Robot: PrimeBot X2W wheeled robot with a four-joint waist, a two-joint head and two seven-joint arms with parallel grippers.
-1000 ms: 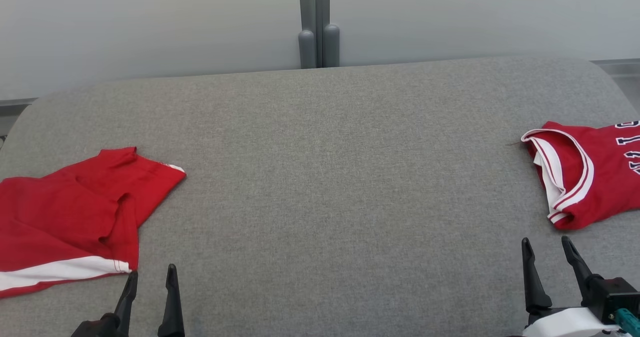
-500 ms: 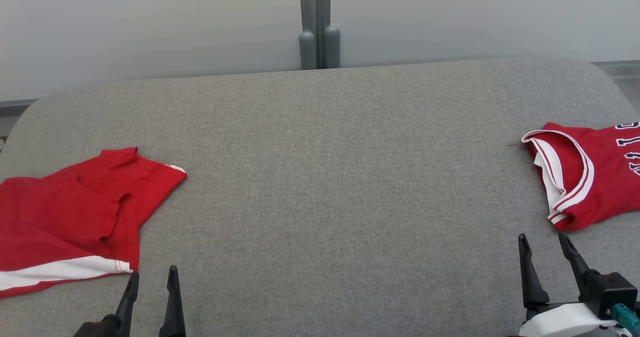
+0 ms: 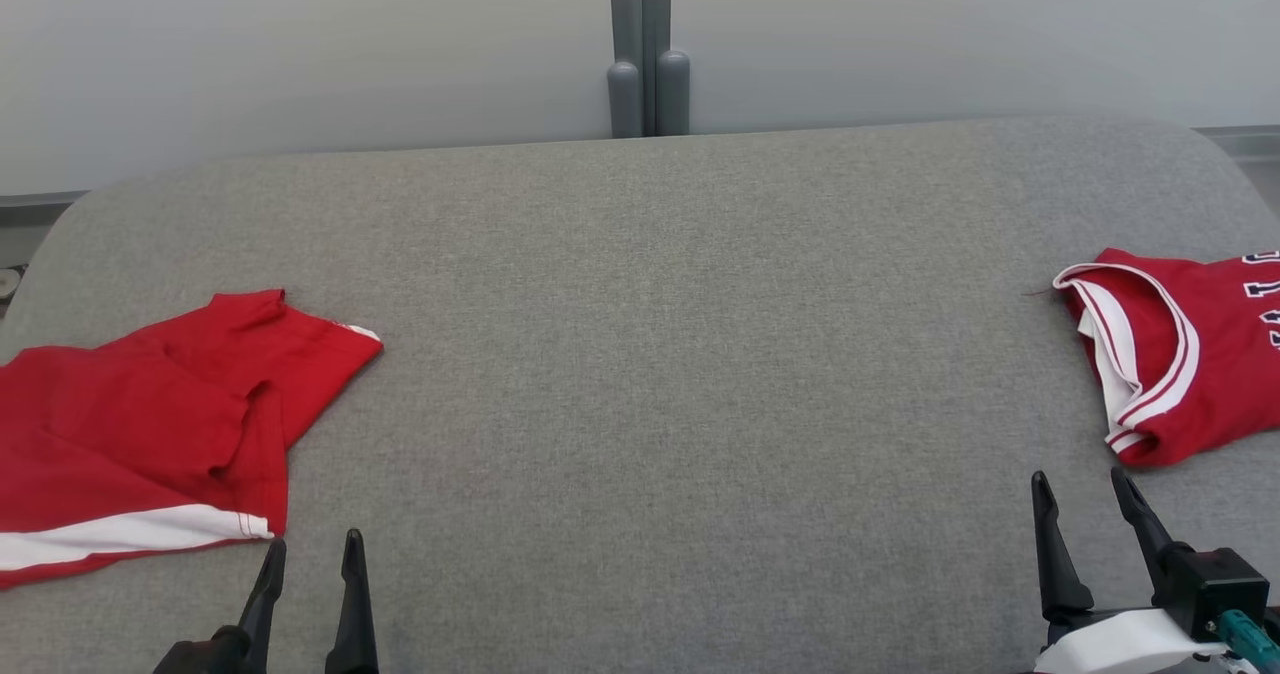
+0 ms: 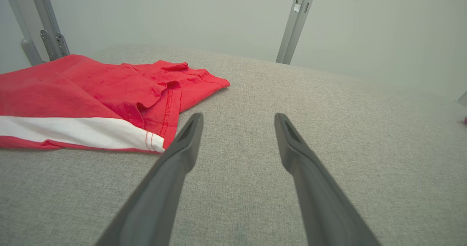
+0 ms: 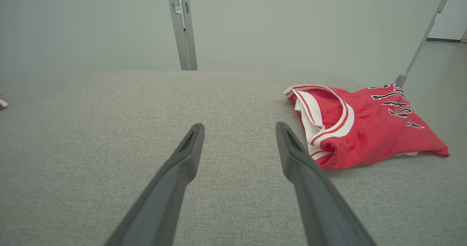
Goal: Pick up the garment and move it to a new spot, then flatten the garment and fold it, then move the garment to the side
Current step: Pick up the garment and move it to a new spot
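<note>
Left tool [image 3: 312,542] and right tool [image 3: 1078,476] sit low — each spread wide, pointing forward, gripping nothing.

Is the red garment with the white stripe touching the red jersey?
Apart. Head view shows the striped garment at left, the jersey at right, bare gray surface between them.

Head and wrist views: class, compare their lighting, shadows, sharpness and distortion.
Head view: soft, even light, no glare; the red white-striped garment casts hardly any shadow on the grey fabric surface. Left wrist view: the dark fingers loom large, wide-angle stretched. Right wrist view: the red lettered jersey sharp, thin shadow beneath.
</note>
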